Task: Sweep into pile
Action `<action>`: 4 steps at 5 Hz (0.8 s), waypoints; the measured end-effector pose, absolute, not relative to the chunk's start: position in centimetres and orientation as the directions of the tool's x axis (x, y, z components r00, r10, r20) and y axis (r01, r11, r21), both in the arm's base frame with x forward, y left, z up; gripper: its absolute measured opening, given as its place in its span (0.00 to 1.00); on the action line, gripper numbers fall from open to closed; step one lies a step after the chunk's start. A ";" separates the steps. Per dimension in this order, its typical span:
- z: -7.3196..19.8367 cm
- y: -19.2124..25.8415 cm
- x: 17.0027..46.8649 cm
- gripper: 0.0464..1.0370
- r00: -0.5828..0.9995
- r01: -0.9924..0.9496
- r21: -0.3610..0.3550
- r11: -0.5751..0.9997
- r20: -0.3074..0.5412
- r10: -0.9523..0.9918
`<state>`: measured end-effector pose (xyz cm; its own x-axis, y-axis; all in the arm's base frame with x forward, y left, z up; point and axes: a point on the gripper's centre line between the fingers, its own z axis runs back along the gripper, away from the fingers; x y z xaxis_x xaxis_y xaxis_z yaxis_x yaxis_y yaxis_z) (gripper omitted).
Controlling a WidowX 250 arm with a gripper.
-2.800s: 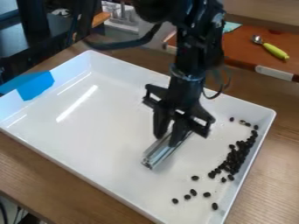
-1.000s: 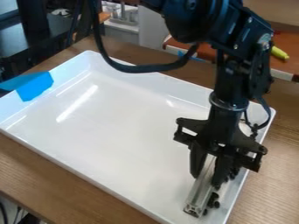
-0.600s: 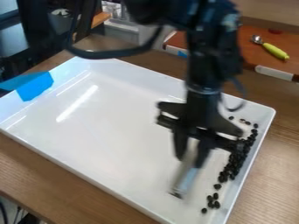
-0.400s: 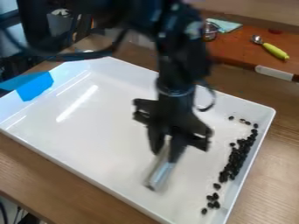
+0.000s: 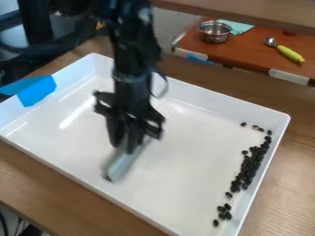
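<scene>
The black gripper (image 5: 127, 144) hangs over the left-middle part of the white tray (image 5: 184, 166), shut on a short metallic bar (image 5: 125, 160) that slants down toward the tray's front edge. Dark beans (image 5: 249, 167) lie in a long band along the tray's right wall, well to the right of the gripper. Several loose ones (image 5: 224, 213) sit nearer the front corner, and a few others (image 5: 255, 127) are scattered at the band's back end.
Blue tape (image 5: 37, 91) covers part of the tray's left corner. Behind the tray, a red-brown board (image 5: 252, 53) holds a metal bowl (image 5: 214, 32), a teal cloth (image 5: 237, 26) and a green-handled scoop (image 5: 289, 53). The tray's raised walls surround the gripper.
The gripper first carried the bar right to the beans at the front right, then swung back left across the tray. The front beans now lie closer to the right wall.
</scene>
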<state>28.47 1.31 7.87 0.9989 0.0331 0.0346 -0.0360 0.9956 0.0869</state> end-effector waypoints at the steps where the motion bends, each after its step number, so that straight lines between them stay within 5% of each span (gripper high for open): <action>1: 8.7 4.0 29.3 0.28 0.997 -0.070 0.097 0.993 -0.023 0.073; 3: 10.0 8.6 30.1 0.28 0.997 -0.054 0.128 0.990 -0.047 0.060; 4: 10.1 10.9 30.8 0.28 0.998 -0.055 0.168 0.984 0.025 0.051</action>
